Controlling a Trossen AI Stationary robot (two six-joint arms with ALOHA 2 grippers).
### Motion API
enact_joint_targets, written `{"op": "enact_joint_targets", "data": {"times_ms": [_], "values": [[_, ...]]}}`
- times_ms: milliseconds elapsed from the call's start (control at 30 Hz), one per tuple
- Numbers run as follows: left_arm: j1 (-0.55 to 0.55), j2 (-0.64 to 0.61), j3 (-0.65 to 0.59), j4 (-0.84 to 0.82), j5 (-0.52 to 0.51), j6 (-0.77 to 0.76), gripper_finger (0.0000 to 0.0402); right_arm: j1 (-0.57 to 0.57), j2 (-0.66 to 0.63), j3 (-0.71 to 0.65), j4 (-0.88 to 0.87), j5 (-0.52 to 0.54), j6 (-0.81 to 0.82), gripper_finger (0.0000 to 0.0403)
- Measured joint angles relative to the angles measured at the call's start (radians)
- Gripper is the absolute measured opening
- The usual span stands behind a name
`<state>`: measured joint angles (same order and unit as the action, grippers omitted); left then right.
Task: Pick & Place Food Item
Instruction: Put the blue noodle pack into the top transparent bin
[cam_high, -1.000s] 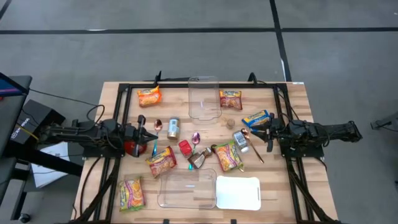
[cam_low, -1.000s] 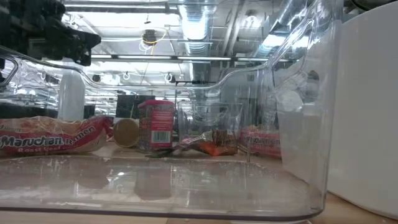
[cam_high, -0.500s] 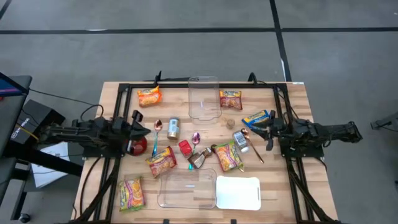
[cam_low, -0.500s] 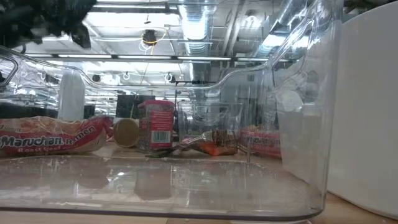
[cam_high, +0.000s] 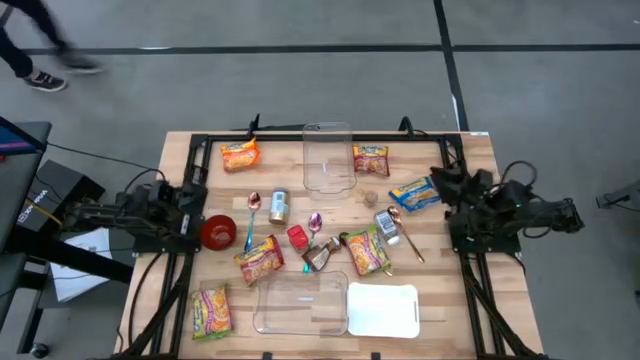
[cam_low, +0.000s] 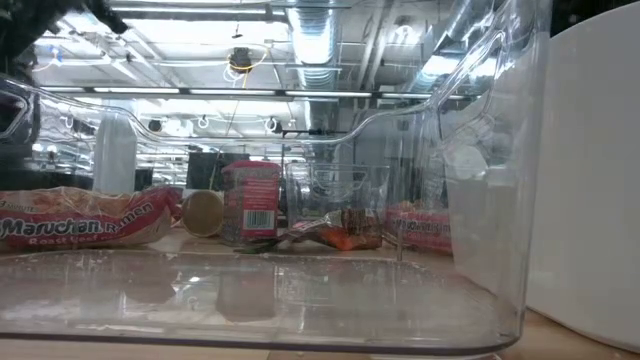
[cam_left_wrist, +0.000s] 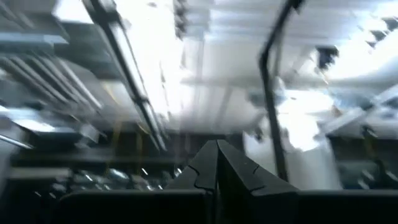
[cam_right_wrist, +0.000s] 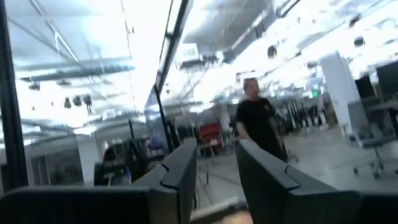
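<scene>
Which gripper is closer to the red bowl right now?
Left. The left gripper sits just beside the red bowl at the table's left edge; the right gripper is across the table.

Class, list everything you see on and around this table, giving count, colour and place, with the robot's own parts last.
Noodle packets: five, orange and yellow, one at the far left, one at the far right, one mid-left, one at the near left corner, one right of centre.
Blue packet: one, right side.
Clear bins: two, far middle and near middle.
White board: one, near right.
Red bowl: one, left edge.
Can: one, metallic, left of centre.
Red box: one, centre.
Left pincer: dark, shut, at the table's left edge.
Right pincer: dark, open, at the right edge.
</scene>
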<state>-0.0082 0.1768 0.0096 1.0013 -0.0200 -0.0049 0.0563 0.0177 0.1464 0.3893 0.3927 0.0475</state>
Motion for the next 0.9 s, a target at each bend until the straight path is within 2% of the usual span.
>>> {"op": "enact_joint_targets", "data": {"times_ms": [67, 200, 333, 467, 567, 633, 767, 900], "values": [[0.0, 0.001, 0.026, -0.011, -0.007, 0.071, 0.002, 0.0, 0.001, 0.063, -0.058, -0.001, -0.02, 0.0111], [0.0, 0.014, 0.097, -0.108, -0.009, 0.216, 0.0066, 0.0, 0.03, 0.238, -0.322, -0.001, -0.052, 0.0111], [0.0, 0.071, 0.192, -0.209, -0.076, 0.335, 0.0122, 0.0, 0.138, 0.458, -0.584, 0.013, -0.05, 0.0111], [0.0, 0.165, 0.292, -0.347, -0.246, 0.445, 0.018, 0.0, 0.315, 0.693, -0.92, 0.133, 0.002, 0.0111], [0.0, 0.243, 0.331, -0.343, -0.425, 0.562, 0.0212, 0.0, 0.475, 0.852, -1.191, 0.21, 0.122, 0.0121], [0.0, 0.287, 0.348, -0.328, -0.52, 0.618, 0.0227, -0.001, 0.57, 0.944, -1.317, 0.217, 0.207, 0.0134], [0.0, 0.34, 0.376, -0.332, -0.601, 0.606, 0.0237, -0.037, 0.731, 1.086, -1.525, 0.201, 0.357, 0.017], [0.0, 0.364, 0.379, -0.39, -0.644, 0.561, 0.0234, -0.128, 0.86, 1.173, -1.765, 0.133, 0.464, 0.0202]]}}
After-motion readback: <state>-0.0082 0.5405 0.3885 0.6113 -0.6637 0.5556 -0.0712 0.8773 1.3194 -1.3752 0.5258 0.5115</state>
